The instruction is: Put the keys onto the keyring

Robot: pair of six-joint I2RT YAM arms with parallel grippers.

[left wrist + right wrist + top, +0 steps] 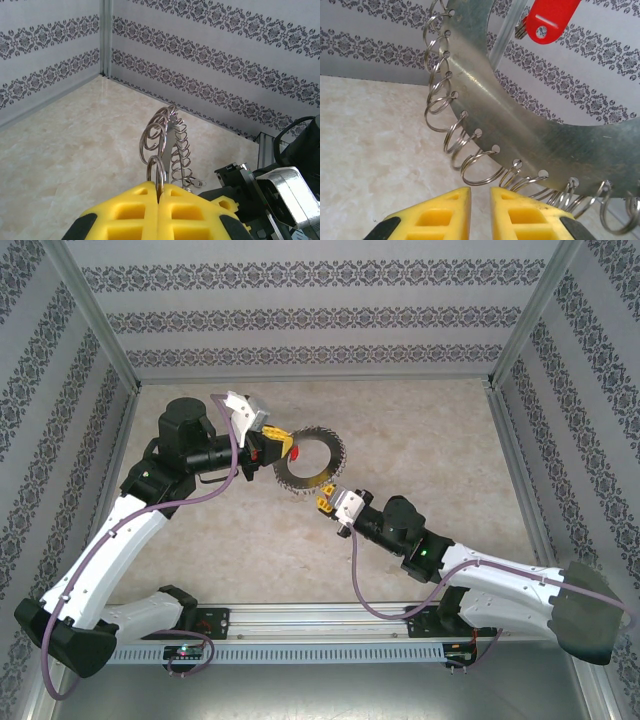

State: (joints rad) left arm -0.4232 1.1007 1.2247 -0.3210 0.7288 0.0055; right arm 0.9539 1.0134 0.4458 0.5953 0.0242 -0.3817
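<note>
The left end effector (159, 192) is clamped on one wire loop of the large, flat, silvery metal keyring fringed with small loops (520, 125), holding it above the beige marbled counter (370, 140). A red plastic-headed key (550, 20) shows within the ring's opening. The right end effector (480, 210) sits just below the ring's loops, its jaws narrowly parted and empty. Threading looks under way, and the next move calls for fine alignment on a single loop.
</note>
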